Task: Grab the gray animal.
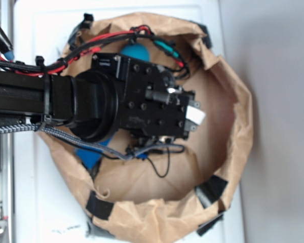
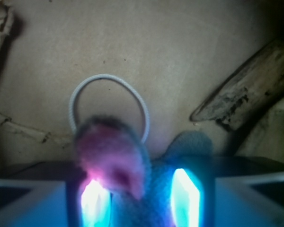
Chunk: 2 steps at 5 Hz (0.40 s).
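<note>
The gray animal, a fuzzy plush toy with a pink-lined ear, fills the gap between my fingers in the wrist view. A white cord loop stands out from it over the brown paper floor. My gripper is shut on the gray animal, and a glowing pad presses each side of it. In the exterior view the gripper points down over the middle of the paper bag, and its black body hides the animal.
A crumpled brown paper bag wall rings the work area, held by black tape. A teal ball lies at the back edge behind the arm. A blue sponge block shows under the arm's left side. Cables run along the arm.
</note>
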### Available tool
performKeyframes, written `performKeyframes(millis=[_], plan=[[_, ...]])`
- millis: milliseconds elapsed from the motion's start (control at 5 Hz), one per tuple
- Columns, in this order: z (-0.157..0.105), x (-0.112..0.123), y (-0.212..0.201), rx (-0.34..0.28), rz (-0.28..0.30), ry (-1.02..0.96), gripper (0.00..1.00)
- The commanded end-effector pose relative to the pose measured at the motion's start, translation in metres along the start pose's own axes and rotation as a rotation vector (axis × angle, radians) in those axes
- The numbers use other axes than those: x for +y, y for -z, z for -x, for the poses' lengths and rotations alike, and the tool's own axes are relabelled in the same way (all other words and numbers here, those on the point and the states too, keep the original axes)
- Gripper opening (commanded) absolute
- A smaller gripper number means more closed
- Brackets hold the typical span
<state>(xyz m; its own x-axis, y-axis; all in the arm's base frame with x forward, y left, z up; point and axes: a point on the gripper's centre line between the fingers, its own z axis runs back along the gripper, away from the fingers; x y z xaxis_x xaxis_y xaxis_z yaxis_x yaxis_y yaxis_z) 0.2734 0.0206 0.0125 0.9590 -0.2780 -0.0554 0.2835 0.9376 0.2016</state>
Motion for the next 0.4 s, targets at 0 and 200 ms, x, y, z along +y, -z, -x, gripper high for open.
performKeyframes(millis=[0, 200], plan=[[0.008, -0.005, -0.011, -0.022, 0.002, 0.0, 0.0], [0.014, 0.003, -0.044, -0.099, 0.031, -0.024, 0.0]])
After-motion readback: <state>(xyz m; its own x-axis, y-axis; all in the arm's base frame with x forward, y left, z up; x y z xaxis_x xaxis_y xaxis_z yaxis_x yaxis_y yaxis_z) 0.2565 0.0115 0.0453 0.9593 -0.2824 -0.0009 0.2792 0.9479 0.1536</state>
